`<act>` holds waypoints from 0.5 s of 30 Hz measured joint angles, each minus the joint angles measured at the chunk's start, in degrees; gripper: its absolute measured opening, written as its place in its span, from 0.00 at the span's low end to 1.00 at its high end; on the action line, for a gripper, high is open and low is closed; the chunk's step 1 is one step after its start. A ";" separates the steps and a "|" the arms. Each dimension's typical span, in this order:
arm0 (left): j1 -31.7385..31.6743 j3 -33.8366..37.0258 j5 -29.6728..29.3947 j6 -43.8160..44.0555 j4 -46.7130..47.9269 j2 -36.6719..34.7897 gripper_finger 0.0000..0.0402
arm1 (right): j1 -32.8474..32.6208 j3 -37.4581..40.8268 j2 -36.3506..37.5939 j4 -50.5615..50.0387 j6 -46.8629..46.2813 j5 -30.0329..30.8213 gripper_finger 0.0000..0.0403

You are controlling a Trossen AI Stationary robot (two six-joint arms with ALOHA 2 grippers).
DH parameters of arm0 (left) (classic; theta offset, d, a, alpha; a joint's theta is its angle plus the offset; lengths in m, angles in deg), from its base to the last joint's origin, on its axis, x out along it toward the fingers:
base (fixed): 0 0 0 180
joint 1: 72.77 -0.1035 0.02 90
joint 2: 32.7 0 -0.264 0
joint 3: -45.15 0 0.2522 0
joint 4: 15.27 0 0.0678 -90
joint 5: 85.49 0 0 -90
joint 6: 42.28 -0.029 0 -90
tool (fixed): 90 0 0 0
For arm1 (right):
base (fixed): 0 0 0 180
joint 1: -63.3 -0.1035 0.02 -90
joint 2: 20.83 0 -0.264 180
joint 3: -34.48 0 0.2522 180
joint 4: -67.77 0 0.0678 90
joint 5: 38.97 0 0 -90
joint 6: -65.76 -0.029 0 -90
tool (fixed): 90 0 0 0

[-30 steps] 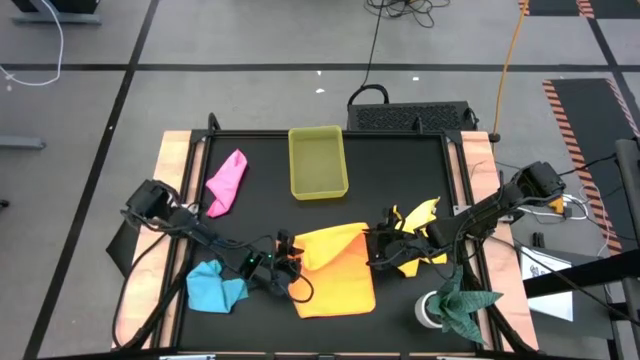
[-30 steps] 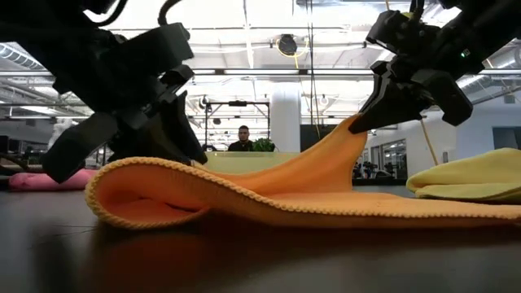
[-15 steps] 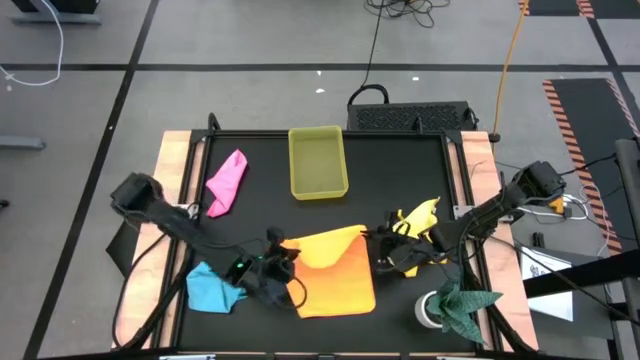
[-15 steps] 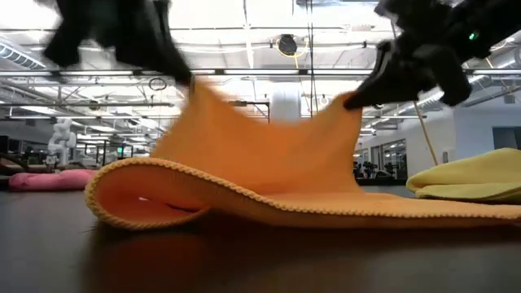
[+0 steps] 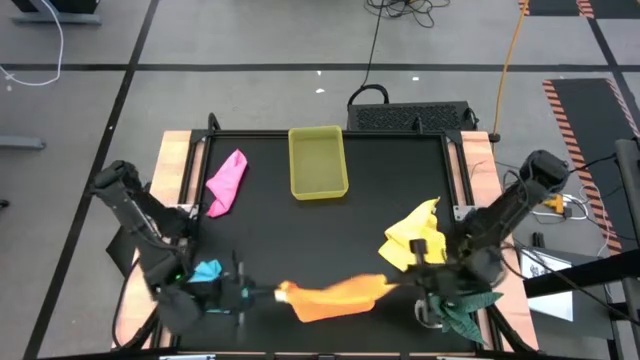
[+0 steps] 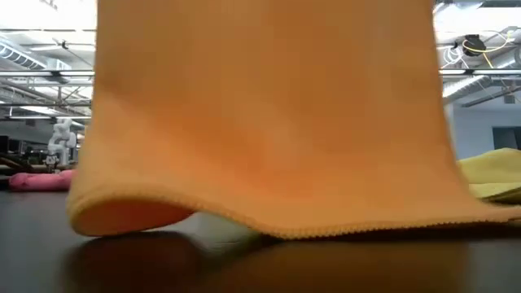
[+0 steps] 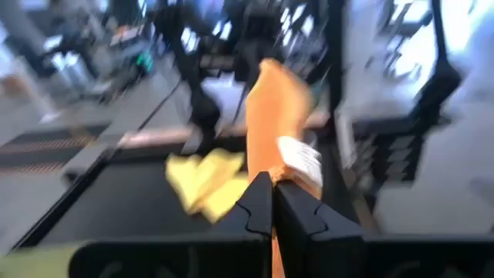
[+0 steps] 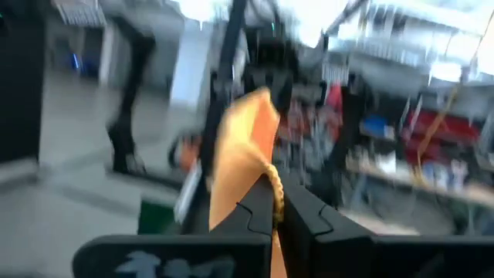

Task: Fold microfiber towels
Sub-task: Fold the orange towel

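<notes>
High view shows you the orange towel [image 5: 333, 297] stretched into a long, soft band near the front edge of the black table [image 5: 380, 170], one end in each gripper. Your left gripper [image 5: 262, 293] pinches the left end, fingers pressed together on the cloth; your right gripper [image 5: 405, 282] is clamped the same way on the right end. In the left wrist view the two dark fingers [image 7: 255, 205] meet on the fabric beside a white label [image 7: 299, 161]. In the right wrist view you can see the towel's corded hem running down between the closed fingers [image 8: 258, 208].

From the low view the orange towel hangs like a curtain, its nap fine and matte, the stitched lower edge curling where it meets the tabletop.

The yellow towel [image 5: 414, 237] lies crumpled just behind the right gripper. The light blue towel [image 5: 207, 270] is bunched by the left arm, the pink towel [image 5: 227, 180] lies well behind it, and the translucent yellow tray [image 5: 317, 161], rigid and rectangular, sits at the back. A green-leaved plant in a white pot stands at the front right corner.
</notes>
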 joint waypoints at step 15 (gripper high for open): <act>-4.65 0.07 -16.52 7.32 13.62 0.09 0.01 | 4.80 -0.13 2.21 -0.11 6.52 20.88 0.00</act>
